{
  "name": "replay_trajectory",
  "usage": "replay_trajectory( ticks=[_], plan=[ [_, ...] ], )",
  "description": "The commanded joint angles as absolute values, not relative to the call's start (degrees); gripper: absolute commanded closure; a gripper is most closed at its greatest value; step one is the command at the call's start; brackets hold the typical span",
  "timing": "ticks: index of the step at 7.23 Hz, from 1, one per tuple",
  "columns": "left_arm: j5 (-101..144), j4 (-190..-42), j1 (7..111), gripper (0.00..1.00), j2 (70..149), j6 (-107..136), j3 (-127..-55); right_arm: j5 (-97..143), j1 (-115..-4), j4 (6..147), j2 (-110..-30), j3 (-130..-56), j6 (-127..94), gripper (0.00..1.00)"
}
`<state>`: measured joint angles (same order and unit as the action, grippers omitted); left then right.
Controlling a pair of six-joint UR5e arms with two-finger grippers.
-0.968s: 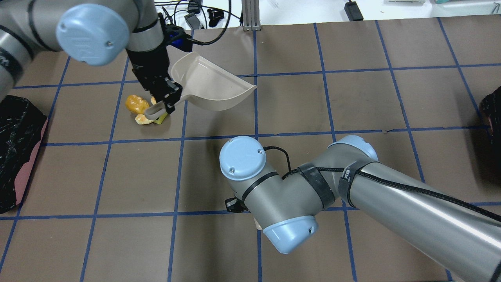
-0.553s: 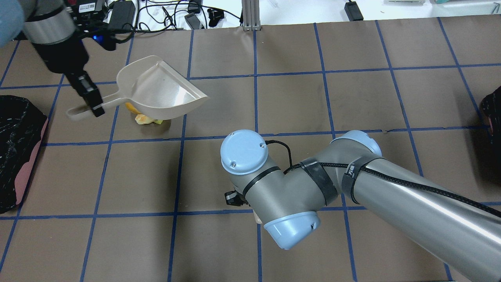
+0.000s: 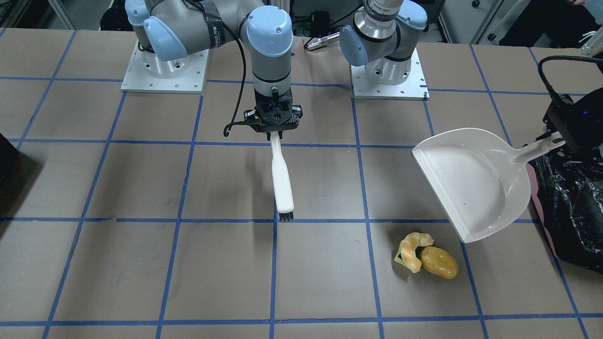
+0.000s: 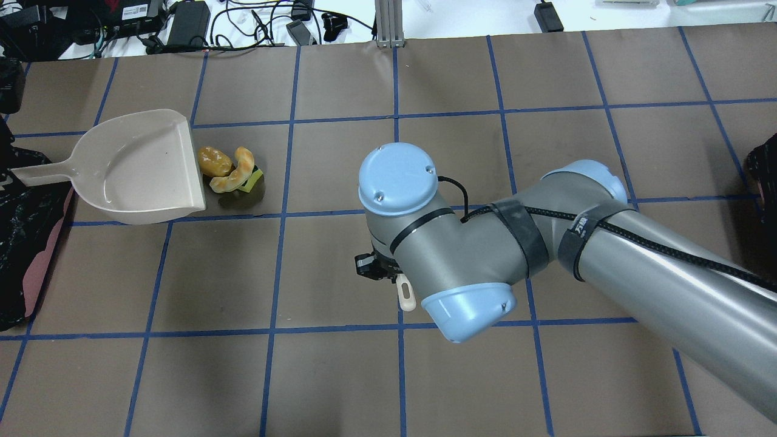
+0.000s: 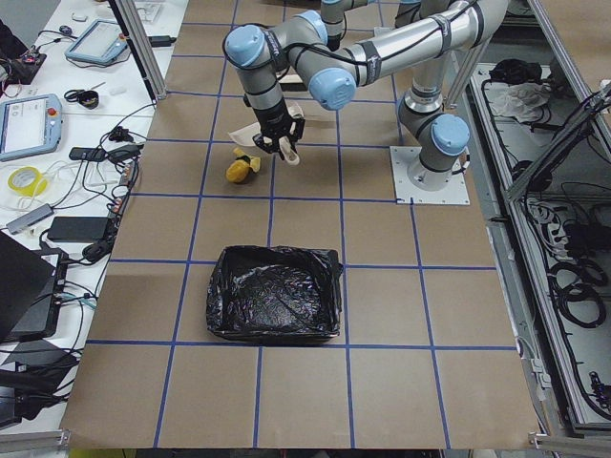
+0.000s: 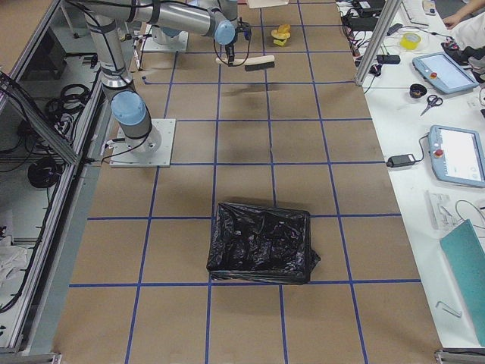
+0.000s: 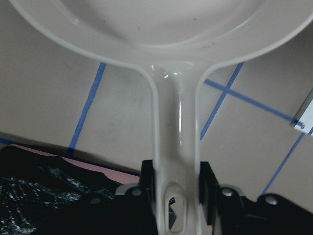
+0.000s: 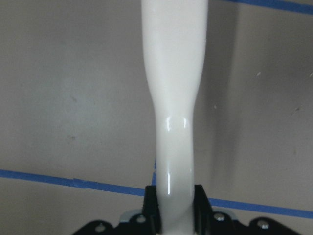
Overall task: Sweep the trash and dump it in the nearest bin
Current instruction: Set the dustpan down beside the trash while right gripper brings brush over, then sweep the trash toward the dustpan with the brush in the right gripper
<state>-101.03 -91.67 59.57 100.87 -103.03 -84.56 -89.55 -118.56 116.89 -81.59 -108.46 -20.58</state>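
Pan (image 3: 471, 181): front view, empty, tilted, lip near trash (image 3: 426, 258).
Trash: overhead, loose, just beside pan lip.
Pan move: swung across trash to bin (image 4: 48, 261) side, mouth facing it; not yet lowered for sweeping.
Bin: left view, black liner, no trash seen inside.
Left gripper (image 7: 177, 178): wrist view, clenched on pan handle.
Right gripper (image 8: 171, 203): wrist view, clenched on brush (image 8: 173, 98).

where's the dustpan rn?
Overhead view, far left: the dustpan is between the black-bagged bin and the toy food pieces, open edge facing them, handle in the left pincer.
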Motion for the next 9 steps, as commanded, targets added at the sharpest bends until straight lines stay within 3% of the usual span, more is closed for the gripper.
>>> replay_trajectory(
  ticks=[1,4,9],
  plan=[
    [-103.18,-78.89,58.01,1.00,106.76,-118.60,-84.81,-90.17,-116.81,109.00,-77.11,-97.35,-20.30,1.00],
    [-103.63,-68.41,56.69,1.00,114.50,-129.27,-85.34,-92.19,-117.42,108.03,-65.61,-84.68,-18.38,1.00],
    [-103.45,-59.24,56.78,1.00,121.98,-126.93,-83.76,-96.59,-122.24,98.71,-46.88,-63.05,-16.52,1.00]
  ],
)
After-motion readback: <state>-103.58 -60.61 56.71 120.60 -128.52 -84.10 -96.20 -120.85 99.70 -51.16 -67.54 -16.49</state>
